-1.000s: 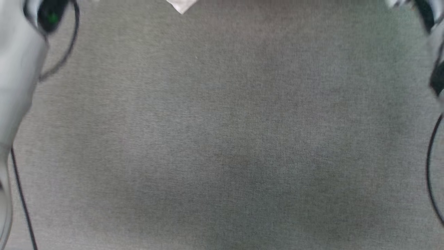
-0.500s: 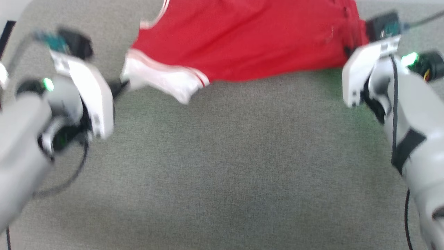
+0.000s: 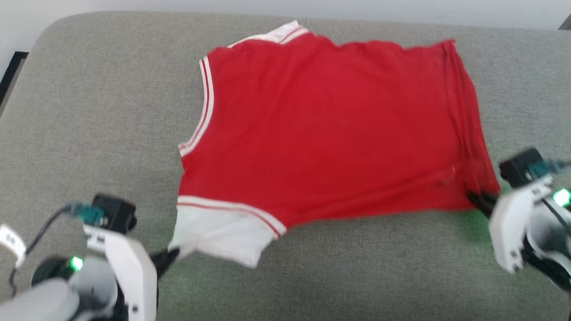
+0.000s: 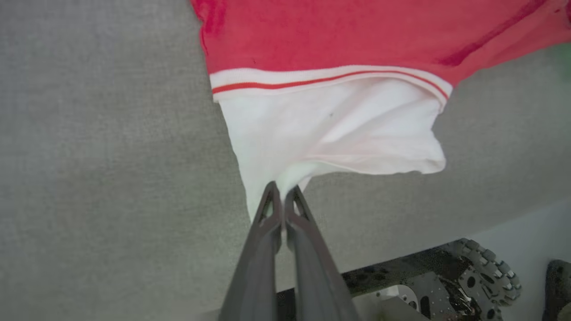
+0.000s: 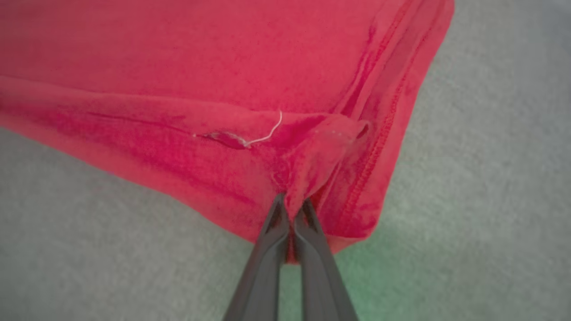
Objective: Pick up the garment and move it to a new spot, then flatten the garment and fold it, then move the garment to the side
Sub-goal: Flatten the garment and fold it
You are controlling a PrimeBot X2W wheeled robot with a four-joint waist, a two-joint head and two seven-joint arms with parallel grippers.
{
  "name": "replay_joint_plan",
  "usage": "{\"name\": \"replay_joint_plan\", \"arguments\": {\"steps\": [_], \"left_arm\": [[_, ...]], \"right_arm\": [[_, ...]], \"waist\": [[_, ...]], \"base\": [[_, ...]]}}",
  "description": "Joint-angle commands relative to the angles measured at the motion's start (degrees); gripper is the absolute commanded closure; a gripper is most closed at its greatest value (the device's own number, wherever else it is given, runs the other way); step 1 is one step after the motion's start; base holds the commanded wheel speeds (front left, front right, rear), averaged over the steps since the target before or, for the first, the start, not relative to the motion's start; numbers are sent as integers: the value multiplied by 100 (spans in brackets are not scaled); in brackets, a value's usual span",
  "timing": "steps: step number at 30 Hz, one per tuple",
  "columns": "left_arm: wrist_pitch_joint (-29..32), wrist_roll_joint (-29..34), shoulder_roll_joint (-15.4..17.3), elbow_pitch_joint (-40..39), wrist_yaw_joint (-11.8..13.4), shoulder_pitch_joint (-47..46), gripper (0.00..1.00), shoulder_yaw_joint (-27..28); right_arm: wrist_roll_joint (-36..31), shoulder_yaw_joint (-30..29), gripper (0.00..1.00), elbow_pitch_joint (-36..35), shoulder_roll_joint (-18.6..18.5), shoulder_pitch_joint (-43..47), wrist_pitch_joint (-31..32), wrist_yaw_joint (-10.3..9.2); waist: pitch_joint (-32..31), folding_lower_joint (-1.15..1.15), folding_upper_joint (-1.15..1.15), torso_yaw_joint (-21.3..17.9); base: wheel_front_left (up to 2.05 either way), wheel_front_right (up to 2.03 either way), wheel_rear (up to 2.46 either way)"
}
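Two grippers clamped the shirt (image 3: 330, 133) as it lay spread, plain red side up, across a grey cushion (image 3: 89, 111). The left gripper (image 4: 281, 196), fingers pinched together, held the edge of the near white sleeve (image 3: 223, 232) at the shirt's left end. The right gripper (image 5: 292, 205), likewise closed tight, gripped a bunch of red cloth at the near right corner, by the hem. A loose white thread (image 5: 263, 136) showed beside that fold.
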Motion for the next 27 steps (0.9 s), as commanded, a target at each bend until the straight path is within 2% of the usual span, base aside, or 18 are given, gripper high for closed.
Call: {"name": "replay_joint_plan", "arguments": {"steps": [1,6,12,15,17,18,20,23,27], "left_arm": [[-104,-60,84,-118,95,221,100,-2],[-150,-218,290,-418,297,669,100,-144],[22,-318,486,-612,411,866,100,-270],[-16,-300,635,-742,431,741,100,-151],[-5,-185,822,-834,457,605,100,-42],[-51,-4,1049,-972,495,320,100,163],[-41,227,1178,-1016,491,42,100,313],[68,591,1216,-990,297,-431,100,469],[306,1036,897,-575,-144,-1174,100,573]], "right_arm": [[113,-108,100,-334,-148,300,131,-13],[205,-511,100,-1226,-422,1236,569,-14],[381,-822,100,-1983,-367,1952,1049,-14],[429,-1094,100,-2276,-267,2187,1169,-14],[432,-1353,100,-2444,-150,2246,1205,-14],[312,-1709,100,-2666,35,2262,1266,-14],[192,-1906,100,-2759,173,2156,1322,-14],[5,-2124,100,-2790,374,1951,1428,-14],[-274,-2281,100,-2629,647,1474,1521,-14]], "waist": [[-3,0,0,-13],[-34,0,0,-30],[-87,0,0,-59],[-88,0,0,-73],[-72,0,0,-90],[-27,0,0,-122],[19,0,0,-161],[109,0,0,-212],[284,0,0,-277]], "base": [[0,0,0],[0,0,0],[0,0,0],[0,0,0],[0,0,0],[0,0,0],[0,0,0],[0,0,0],[0,0,0]]}}
